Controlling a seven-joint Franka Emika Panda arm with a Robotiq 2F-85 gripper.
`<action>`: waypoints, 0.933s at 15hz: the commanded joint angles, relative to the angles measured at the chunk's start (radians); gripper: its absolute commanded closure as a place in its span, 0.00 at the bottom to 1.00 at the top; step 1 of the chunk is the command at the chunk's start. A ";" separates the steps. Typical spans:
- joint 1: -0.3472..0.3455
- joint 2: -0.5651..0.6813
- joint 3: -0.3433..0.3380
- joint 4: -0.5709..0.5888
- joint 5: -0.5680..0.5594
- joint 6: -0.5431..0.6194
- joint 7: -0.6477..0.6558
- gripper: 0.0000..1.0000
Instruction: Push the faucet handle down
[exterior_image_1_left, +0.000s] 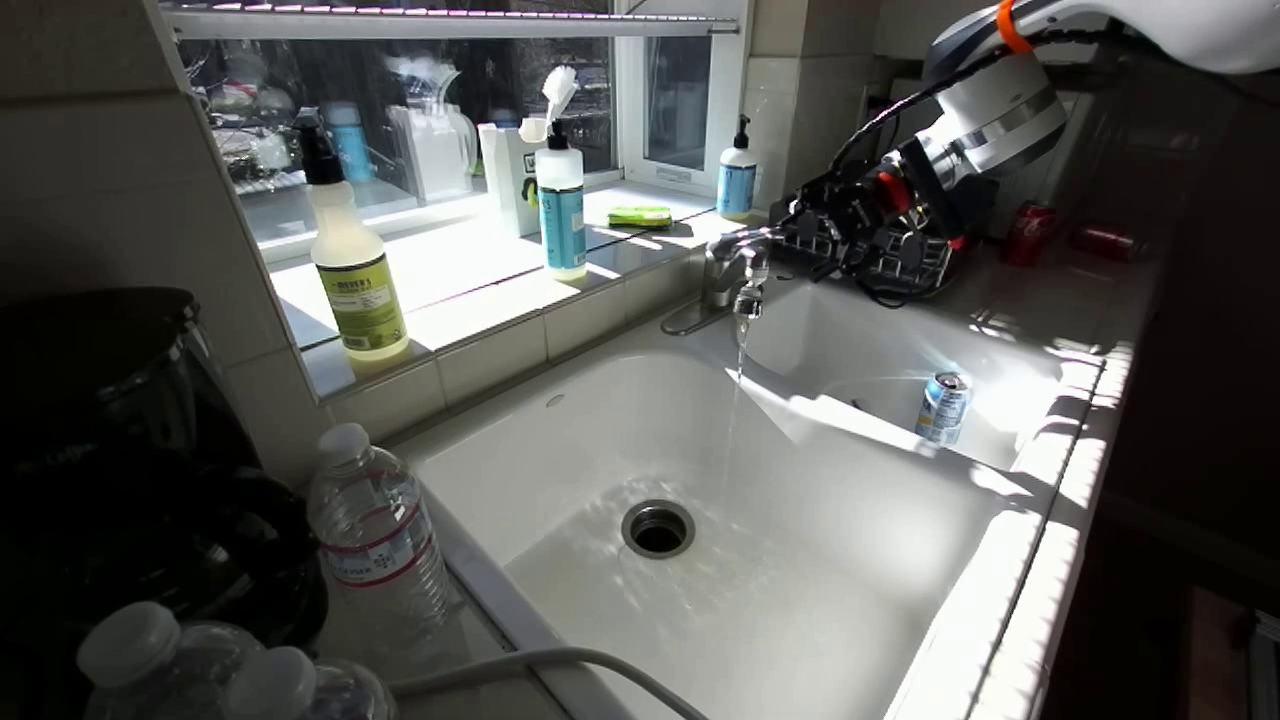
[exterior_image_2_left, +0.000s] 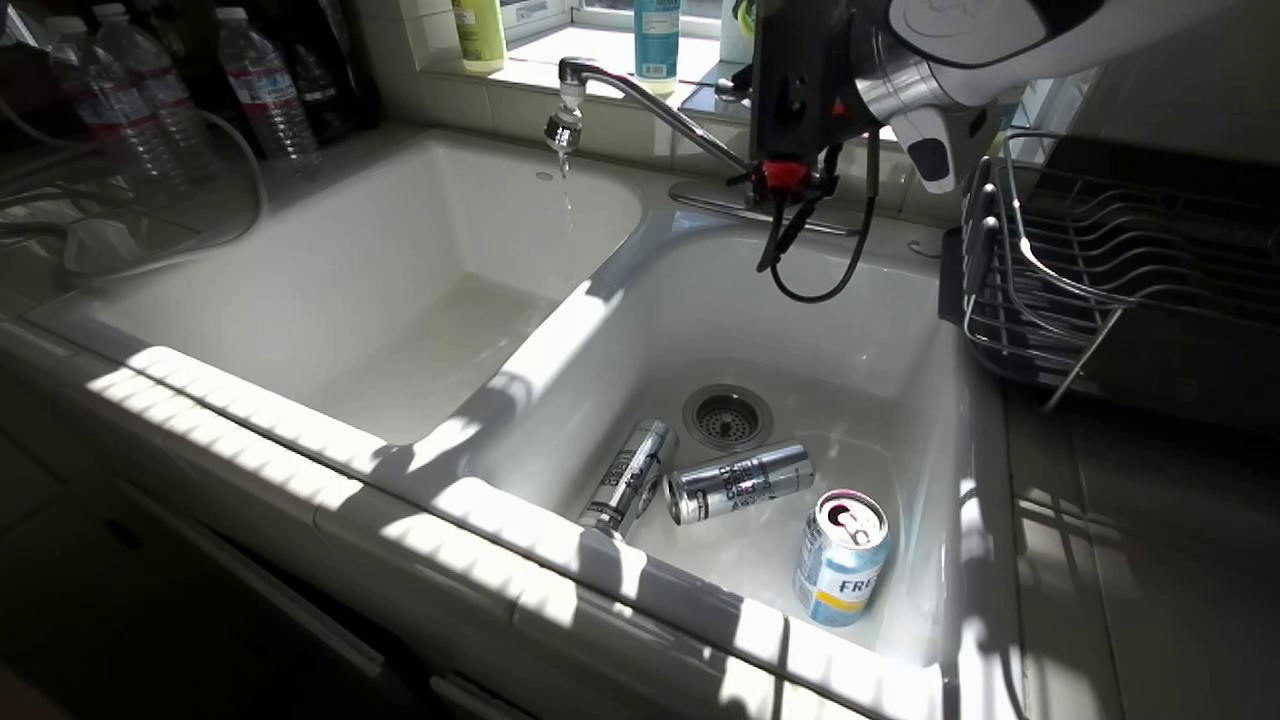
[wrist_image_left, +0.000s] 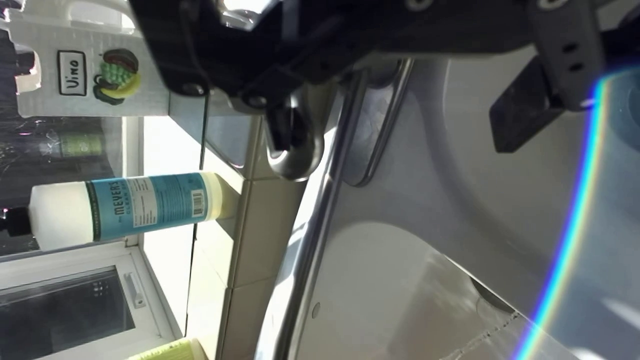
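Note:
The chrome faucet handle (wrist_image_left: 296, 162) shows in the wrist view, its rounded end beside the faucet spout (wrist_image_left: 302, 270). It also shows in an exterior view (exterior_image_2_left: 732, 91), partly hidden by my gripper. Water runs from the spout (exterior_image_1_left: 748, 298) into the white sink basin (exterior_image_1_left: 850, 560). My gripper (wrist_image_left: 392, 145) is open, its two black fingers wide apart with nothing held between them. One finger overlaps the handle in the wrist view; I cannot tell whether it touches. In an exterior view my gripper (exterior_image_1_left: 800, 230) is right at the faucet, over the sink's back edge.
A blue soap bottle (exterior_image_1_left: 563, 220), a yellow-green spray bottle (exterior_image_1_left: 358, 290) and a green sponge (exterior_image_1_left: 640, 217) are on the windowsill. A black wire dish rack (exterior_image_2_left: 1080, 260) stands beside the sink. Several cans, including a blue can (exterior_image_2_left: 842, 570), are in the smaller basin.

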 joint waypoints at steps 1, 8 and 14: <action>-0.002 0.027 -0.008 -0.041 -0.022 -0.009 -0.029 0.00; -0.004 0.046 -0.014 -0.045 -0.036 -0.001 -0.032 0.00; -0.001 0.038 -0.011 -0.040 -0.031 -0.001 -0.034 0.00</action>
